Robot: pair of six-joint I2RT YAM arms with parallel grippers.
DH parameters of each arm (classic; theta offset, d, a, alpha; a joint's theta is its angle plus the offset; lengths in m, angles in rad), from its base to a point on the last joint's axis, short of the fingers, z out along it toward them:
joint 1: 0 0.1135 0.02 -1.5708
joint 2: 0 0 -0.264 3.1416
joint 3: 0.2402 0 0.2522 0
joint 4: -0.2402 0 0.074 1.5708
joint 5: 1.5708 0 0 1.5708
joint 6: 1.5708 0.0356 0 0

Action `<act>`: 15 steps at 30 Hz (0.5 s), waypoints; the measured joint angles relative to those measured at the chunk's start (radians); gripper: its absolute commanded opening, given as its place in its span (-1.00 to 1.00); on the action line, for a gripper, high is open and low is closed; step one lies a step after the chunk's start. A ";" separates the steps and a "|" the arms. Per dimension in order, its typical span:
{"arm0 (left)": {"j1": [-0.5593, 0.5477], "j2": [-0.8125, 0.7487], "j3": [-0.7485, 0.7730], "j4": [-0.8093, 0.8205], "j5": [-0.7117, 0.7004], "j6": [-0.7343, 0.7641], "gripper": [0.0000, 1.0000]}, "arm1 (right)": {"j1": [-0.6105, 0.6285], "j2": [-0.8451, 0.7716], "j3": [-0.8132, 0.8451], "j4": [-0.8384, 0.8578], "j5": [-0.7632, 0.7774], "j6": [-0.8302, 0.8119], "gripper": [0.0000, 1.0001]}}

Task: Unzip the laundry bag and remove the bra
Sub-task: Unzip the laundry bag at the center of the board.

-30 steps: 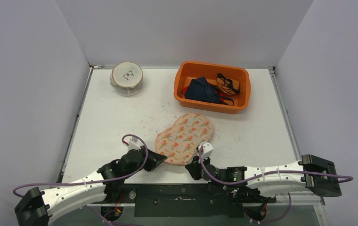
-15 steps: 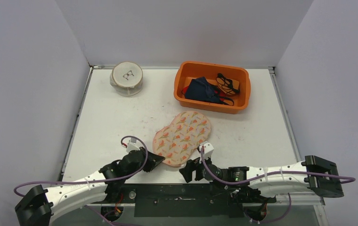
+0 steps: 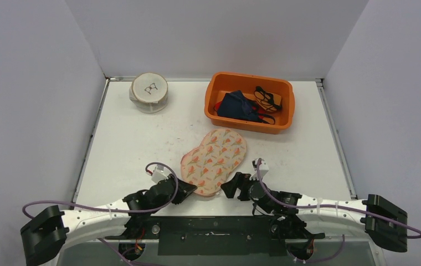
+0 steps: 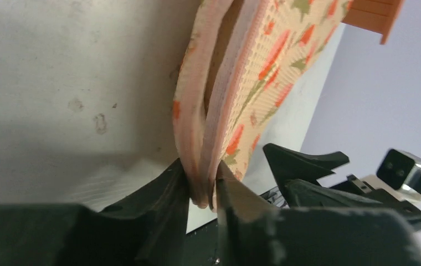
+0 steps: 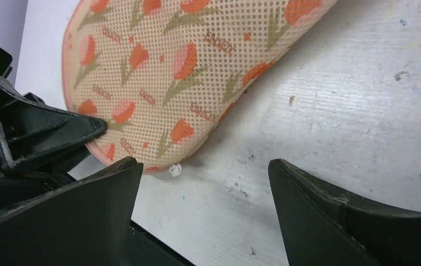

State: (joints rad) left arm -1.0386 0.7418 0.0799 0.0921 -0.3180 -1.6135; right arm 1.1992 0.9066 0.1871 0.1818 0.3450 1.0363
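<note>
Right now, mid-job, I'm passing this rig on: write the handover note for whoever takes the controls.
Left tool: shut on the near edge of the laundry bag.
Right tool: open, holding nothing, beside the bag's near end; a small white tab, likely the zipper pull, lies just ahead of it.
Things: the bag lies on the table, nearer than the orange bin, which holds dark cloth and straps.
Done: bag gripped. Its two layers gape at the left tool, but I cannot tell how far it is unzipped.
Left: catch the tab, run the zip open, take out the bra.
</note>
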 measured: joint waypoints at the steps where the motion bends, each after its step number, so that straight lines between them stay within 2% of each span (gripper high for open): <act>1: -0.011 0.039 0.004 0.015 -0.005 0.004 -0.08 | -0.016 -0.009 -0.006 -0.005 -0.003 0.006 0.75; 3: -0.027 0.135 0.033 0.030 -0.008 0.026 0.26 | -0.026 -0.032 -0.005 -0.014 -0.003 0.005 0.76; 5: -0.041 0.245 0.096 0.045 -0.003 0.050 0.49 | -0.027 -0.063 0.006 -0.038 0.005 -0.006 0.76; 10: -0.082 0.354 0.288 -0.010 0.029 0.159 0.63 | -0.036 -0.158 0.050 -0.132 0.045 -0.043 0.76; 15: -0.109 0.220 0.371 -0.216 -0.022 0.297 0.83 | -0.047 -0.226 0.058 -0.210 0.083 -0.084 0.74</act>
State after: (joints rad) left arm -1.1477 0.9615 0.4507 -0.1238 -0.3397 -1.3163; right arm 1.1522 0.6804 0.2455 -0.0280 0.4282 0.9520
